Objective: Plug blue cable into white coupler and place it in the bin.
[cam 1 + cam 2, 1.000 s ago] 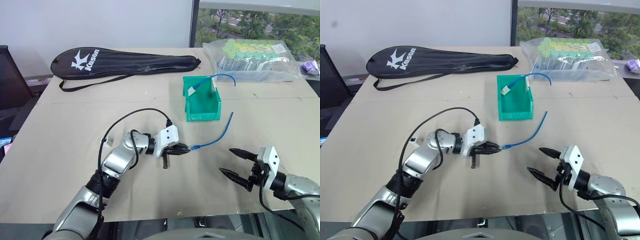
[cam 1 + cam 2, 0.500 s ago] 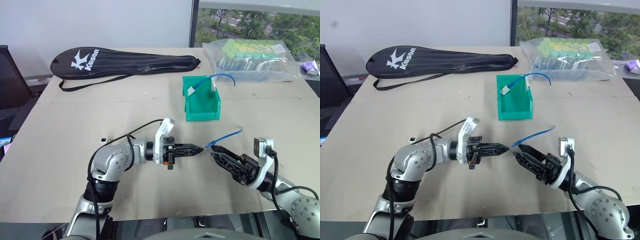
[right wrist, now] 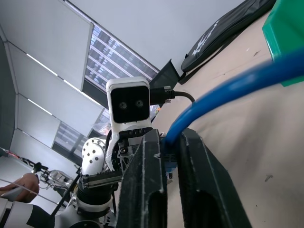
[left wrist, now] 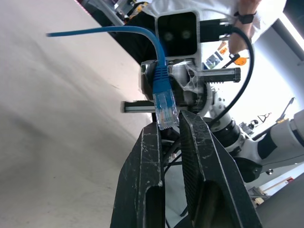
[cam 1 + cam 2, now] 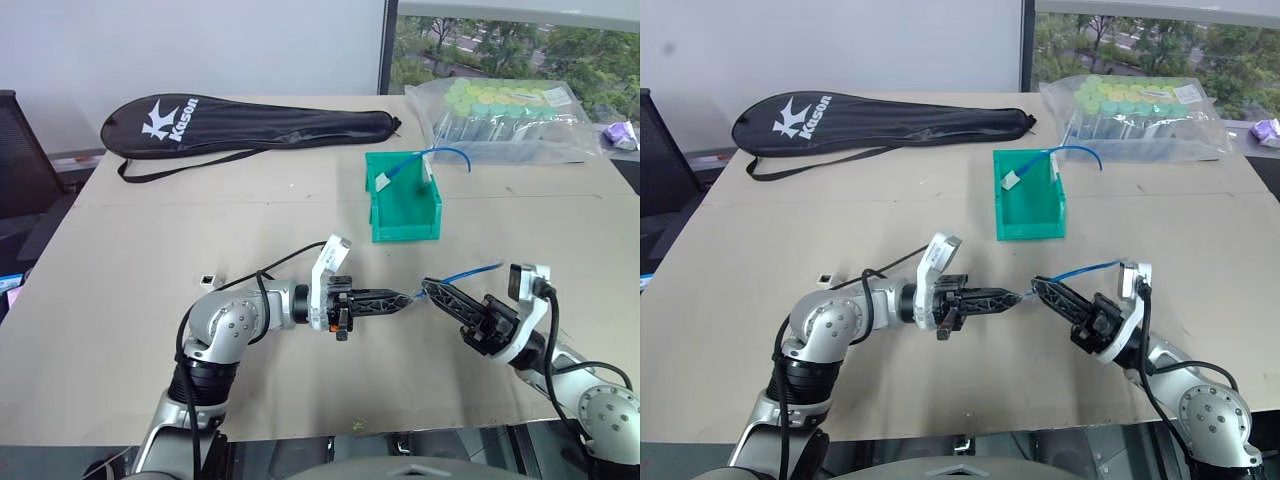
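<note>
Above the tabletop [image 5: 120, 260], the right gripper [image 5: 432, 289] is clamped on the blue cable [image 5: 470, 271] just behind its clear plug. The left gripper [image 5: 398, 298] is closed, its fingertips meeting that plug tip to tip. The bin [image 5: 404, 213] stands farther back, with another blue cable inside.

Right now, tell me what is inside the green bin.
Inside the green bin lies another blue cable with a small white piece at its end. The bin's floor is in plain view.
</note>
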`<state>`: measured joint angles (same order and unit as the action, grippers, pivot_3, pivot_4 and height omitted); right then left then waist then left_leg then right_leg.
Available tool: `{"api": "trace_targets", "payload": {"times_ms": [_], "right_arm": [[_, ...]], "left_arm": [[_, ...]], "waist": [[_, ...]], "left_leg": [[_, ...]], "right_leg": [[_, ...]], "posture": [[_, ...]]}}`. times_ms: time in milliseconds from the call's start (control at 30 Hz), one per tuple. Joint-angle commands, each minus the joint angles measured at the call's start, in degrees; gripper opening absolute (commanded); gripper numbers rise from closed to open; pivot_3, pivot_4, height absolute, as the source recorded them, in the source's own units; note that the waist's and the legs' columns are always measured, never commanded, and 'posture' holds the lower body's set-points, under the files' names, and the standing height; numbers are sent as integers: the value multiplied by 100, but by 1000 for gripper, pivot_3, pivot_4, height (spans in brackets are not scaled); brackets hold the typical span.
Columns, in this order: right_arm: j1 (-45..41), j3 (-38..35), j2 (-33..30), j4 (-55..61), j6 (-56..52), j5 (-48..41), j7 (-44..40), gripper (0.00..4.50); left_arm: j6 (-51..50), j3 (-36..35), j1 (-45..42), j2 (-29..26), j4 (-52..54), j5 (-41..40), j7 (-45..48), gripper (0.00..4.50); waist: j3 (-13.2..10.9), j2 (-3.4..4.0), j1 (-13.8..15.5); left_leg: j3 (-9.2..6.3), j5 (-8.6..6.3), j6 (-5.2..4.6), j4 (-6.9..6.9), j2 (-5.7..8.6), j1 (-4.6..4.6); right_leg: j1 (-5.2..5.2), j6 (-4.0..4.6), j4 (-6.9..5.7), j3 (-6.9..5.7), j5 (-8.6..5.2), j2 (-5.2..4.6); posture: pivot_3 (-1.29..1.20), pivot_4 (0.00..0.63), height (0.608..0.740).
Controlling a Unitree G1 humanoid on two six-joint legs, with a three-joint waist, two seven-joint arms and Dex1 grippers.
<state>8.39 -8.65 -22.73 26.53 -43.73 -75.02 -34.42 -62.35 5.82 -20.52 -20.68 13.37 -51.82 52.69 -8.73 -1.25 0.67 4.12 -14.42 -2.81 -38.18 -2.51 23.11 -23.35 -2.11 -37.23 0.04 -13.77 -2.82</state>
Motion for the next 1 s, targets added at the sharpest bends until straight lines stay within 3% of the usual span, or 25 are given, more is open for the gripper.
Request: {"api": "trace_targets", "payload": {"times_ms": [33, 100, 267, 367, 467, 600, 867, 1000], "right_arm": [[-20, -18, -12, 253, 3, -226, -156, 63], [-36, 0, -26, 256, 4, -191, -182, 63], [-126, 1, -12, 178, 31, -167, -157, 0], [-249, -68, 47, 4, 283, 209, -81, 0], [-477, -38, 82, -326, 677, 917, -109, 0], [-722, 51, 165, -688, 901, 1348, -235, 0], [-1120, 302, 239, -1175, 895, 1783, -642, 0], [-1424, 422, 276, -1292, 836, 1899, -751, 0]], "left_arm": [[17, -12, -23, -31, 131, -75, -46, 0], [54, -58, 13, -32, 152, -166, 54, 0], [317, 13, 182, -163, 388, 76, -16, 2157], [550, -8, 579, -479, 989, 143, 40, 2157], [1034, -384, 1230, -489, 1758, 404, -689, 2157], [2020, -675, 2694, -644, 3002, 1246, -1257, 2157], [4297, -998, 5238, 270, 3772, 3123, -2673, 2157], [5143, -1718, 5594, 994, 2951, 3893, -3682, 2157]], "waist": [[0, 0, 0], [0, 0, 0], [0, 0, -5], [0, 0, -15], [0, 1, -58], [-1, 3, -62], [0, 3, -73], [0, 4, -68]], "left_leg": [[0, 0, 0, 0, 0, 0], [0, 0, 0, 0, 0, 1], [0, 0, 0, 1, -2, 1], [1, 0, 0, 1, -5, 2], [4, -1, 1, 8, -10, 2], [2, -1, 1, 11, -9, 11], [2, -1, 2, 15, -9, 36], [0, -2, 1, 14, -7, 46]], "right_leg": [[0, 0, 0, 0, 0, 0], [0, 0, 0, 0, 0, 0], [-1, 1, 2, 0, 0, 0], [-1, 1, 4, 2, 0, -2], [-2, 2, 11, 5, 0, -7], [-6, 2, 18, 17, 0, -15], [-26, 6, 35, 17, 2, -51], [-35, 6, 38, 6, 2, -62]], "posture": [[0, 150, 740], [0, 150, 740], [0, 150, 740], [0, 150, 740], [0, 150, 740], [0, 150, 740], [0, 150, 740], [0, 150, 740]]}}
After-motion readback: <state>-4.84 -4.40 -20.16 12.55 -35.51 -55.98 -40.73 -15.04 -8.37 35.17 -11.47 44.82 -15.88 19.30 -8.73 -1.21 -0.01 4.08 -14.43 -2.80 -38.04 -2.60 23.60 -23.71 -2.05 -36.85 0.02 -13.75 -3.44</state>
